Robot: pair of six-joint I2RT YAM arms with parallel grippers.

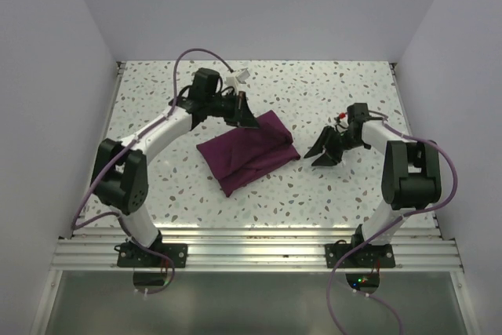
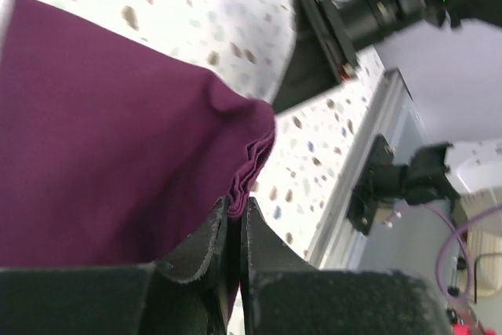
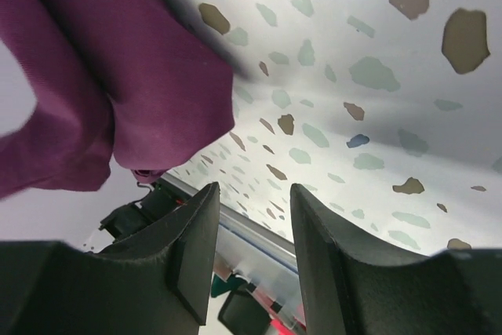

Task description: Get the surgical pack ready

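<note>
- The purple cloth (image 1: 247, 154) lies on the speckled table (image 1: 329, 84) as a folded bundle between the two pincers, so by my reading most of the folding is done.
- The right pincer (image 1: 325, 151) has its fingers apart and holds nothing. The cloth sits just to its left, and I see no contact.
- The left pincer (image 1: 245, 109) is clamped on the cloth's near edge, with stacked layers bunching just ahead of its fingertips.
- What seems left is a last tuck or pull, then letting go.
- No tray, tools or gauze show, and I cannot tell whether any are wrapped inside.
- A small white thing (image 1: 239, 76) beyond the left pincer is too small to name.
</note>
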